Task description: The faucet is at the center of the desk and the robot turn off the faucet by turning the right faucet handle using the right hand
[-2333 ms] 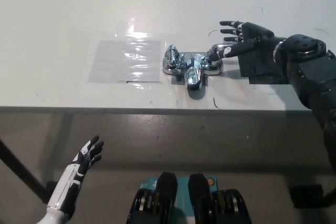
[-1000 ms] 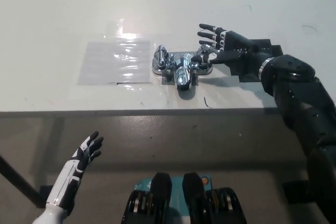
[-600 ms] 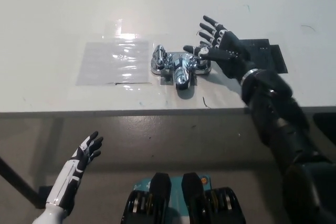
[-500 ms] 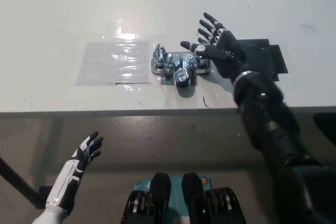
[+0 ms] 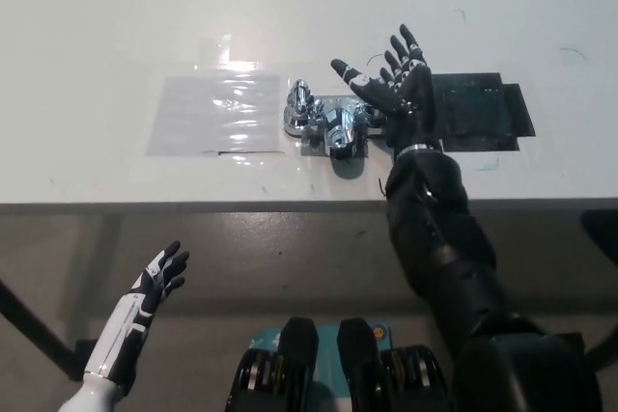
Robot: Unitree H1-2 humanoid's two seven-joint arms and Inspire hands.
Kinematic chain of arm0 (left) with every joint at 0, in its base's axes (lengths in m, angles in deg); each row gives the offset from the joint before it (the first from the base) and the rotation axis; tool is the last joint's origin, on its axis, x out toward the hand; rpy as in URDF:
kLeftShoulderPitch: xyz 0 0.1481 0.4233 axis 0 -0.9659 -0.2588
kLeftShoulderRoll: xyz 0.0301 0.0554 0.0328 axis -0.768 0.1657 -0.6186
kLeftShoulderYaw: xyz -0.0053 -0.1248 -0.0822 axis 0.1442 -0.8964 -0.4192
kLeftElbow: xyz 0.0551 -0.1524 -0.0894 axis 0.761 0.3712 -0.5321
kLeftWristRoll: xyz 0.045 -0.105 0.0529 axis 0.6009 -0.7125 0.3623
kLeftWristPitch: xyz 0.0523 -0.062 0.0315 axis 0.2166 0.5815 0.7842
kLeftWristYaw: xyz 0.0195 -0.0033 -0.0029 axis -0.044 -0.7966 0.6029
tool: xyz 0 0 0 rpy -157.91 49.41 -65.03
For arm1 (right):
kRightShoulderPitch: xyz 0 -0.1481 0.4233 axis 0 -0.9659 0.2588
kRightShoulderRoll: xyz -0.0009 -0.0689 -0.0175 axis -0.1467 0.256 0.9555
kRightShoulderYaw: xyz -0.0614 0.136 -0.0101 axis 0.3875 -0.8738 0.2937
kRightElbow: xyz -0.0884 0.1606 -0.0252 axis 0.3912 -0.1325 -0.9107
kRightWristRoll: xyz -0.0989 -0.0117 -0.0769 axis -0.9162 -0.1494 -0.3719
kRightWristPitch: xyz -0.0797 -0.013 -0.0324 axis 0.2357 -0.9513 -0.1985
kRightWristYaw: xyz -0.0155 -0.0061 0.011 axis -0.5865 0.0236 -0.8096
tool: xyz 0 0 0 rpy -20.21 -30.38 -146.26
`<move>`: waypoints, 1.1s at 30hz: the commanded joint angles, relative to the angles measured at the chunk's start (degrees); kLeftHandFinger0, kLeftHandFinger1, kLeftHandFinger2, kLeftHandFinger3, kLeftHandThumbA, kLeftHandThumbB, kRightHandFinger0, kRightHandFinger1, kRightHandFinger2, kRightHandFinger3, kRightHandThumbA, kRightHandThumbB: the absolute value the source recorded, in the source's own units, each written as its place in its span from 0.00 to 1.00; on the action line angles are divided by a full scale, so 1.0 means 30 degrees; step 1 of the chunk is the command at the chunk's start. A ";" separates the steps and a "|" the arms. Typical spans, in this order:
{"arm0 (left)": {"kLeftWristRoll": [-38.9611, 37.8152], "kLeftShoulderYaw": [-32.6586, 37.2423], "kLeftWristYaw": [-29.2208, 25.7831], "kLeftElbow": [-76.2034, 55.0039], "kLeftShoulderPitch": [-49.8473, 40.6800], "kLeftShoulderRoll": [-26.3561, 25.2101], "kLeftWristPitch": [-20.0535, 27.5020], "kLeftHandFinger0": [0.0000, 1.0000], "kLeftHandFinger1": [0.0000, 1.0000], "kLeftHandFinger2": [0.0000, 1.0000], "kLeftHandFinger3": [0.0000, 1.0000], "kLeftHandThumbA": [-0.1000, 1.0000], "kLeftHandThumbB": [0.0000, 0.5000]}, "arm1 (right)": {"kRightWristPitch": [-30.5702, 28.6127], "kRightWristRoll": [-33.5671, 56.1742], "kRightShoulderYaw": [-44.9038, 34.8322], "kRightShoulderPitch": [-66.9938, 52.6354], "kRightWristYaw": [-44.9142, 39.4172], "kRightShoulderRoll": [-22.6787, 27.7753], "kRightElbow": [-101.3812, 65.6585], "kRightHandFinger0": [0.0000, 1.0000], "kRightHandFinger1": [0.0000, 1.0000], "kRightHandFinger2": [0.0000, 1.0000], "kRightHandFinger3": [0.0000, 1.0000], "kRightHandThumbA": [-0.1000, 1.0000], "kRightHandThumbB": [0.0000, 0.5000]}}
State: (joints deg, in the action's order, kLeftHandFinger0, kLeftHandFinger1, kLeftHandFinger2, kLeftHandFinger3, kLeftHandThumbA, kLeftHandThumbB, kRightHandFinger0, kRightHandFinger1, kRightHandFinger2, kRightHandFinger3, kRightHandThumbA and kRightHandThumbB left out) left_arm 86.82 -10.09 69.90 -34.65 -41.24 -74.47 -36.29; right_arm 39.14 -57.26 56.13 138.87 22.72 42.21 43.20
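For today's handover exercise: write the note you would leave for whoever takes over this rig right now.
Right hand: open, fingers spread, over the right faucet handle, gripping nothing.
Left hand: open, resting low, below the desk edge.
Chrome faucet: mid-desk, between a clear plastic sheet and a black mat.
Done: cannot tell whether the handle is fully turned.
Left: check the handle, then withdraw the hand.

right side: black right robot hand (image 5: 398,94) sits spread over the faucet (image 5: 330,119), blocking it
left side: surface (image 5: 116,36) wide open past the clear sheet (image 5: 217,114)
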 commanded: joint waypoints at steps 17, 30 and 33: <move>-0.0298 -0.0177 0.0370 -0.0534 0.0333 -0.0424 0.0180 1.00 1.00 1.00 1.00 1.00 0.91 | -0.3123 -0.3274 0.1880 0.1034 0.8045 -0.1702 -0.2689 1.00 1.00 1.00 1.00 1.00 0.42; -0.0479 -0.0284 0.0431 -0.0441 0.0367 -0.0506 0.0251 1.00 1.00 1.00 1.00 1.00 0.87 | -0.0905 -0.3857 0.1693 -0.1490 0.7844 0.0168 -1.3280 1.00 1.00 1.00 1.00 1.00 0.68; -0.0262 -0.0271 0.0318 -0.0331 0.0510 -0.0460 0.0374 1.00 1.00 1.00 1.00 1.00 0.88 | -0.0586 -0.4923 0.2061 -0.2292 0.7142 0.0873 -1.7856 1.00 1.00 1.00 1.00 1.00 0.68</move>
State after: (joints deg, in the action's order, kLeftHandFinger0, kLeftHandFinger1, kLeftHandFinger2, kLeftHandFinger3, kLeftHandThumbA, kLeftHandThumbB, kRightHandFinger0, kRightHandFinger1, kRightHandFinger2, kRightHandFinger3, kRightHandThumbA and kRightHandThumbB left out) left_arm 86.37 -10.64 70.10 -34.71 -41.03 -75.03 -36.37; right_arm 35.56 -65.85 61.03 132.27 45.76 42.21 9.82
